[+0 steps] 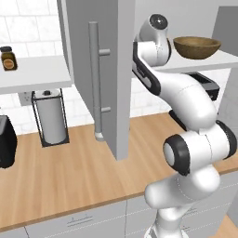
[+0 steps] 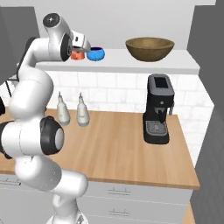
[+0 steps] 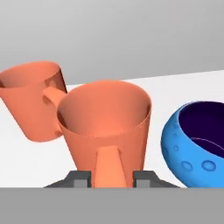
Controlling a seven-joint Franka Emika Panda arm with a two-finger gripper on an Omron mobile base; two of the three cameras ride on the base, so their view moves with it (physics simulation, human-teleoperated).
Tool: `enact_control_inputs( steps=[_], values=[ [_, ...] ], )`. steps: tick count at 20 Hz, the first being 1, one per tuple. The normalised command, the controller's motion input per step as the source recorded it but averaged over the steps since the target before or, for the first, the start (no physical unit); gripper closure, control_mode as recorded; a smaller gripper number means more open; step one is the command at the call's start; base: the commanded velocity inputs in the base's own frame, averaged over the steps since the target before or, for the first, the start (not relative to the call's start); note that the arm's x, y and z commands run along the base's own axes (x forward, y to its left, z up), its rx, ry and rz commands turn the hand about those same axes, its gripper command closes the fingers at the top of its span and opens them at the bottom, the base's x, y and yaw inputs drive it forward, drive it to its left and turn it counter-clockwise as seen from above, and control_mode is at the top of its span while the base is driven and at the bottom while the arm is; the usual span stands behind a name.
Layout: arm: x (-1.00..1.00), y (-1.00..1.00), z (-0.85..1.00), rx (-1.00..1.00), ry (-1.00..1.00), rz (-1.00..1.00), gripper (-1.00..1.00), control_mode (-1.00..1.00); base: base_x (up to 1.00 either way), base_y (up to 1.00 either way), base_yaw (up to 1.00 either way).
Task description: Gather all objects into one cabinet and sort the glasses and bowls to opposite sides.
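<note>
My gripper (image 3: 111,179) reaches onto the white shelf (image 2: 175,61) of the open cabinet. Its fingertips (image 3: 81,179) stand on either side of the handle of an orange mug (image 3: 105,127), a hair off its sides, and the mug rests on the shelf. A second salmon-orange cup (image 3: 30,103) stands behind the mug on the left; I cannot tell which of the two is the glass. The small blue cup (image 3: 197,140) (image 2: 95,54) stands close on the right. The brown wooden bowl (image 2: 149,48) (image 1: 196,47) sits further right on the same shelf.
The grey cabinet door (image 1: 116,69) with its bar handle (image 1: 94,79) hangs open left of the arm. A coffee machine (image 2: 157,109) and two white bottles (image 2: 72,111) stand on the wooden counter. A paper towel holder (image 1: 51,116) and a brown jar (image 1: 8,58) are at the left.
</note>
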Motion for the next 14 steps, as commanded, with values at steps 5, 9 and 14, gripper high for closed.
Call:
enact_control_inputs(
  steps=[5, 9, 14],
  values=[
    [0.02, 0.00, 0.02, 0.00, 0.00, 0.00, -1.00, -1.00, 0.00, 0.00, 0.00],
    [-0.54, 0.00, 0.07, 0.00, -0.05, -0.02, -1.00, -1.00, 0.00, 0.00, 0.00],
    [-0.99, -0.01, 0.01, 0.00, -0.12, 0.00, -1.00, -1.00, 0.00, 0.00, 0.00]
  ],
)
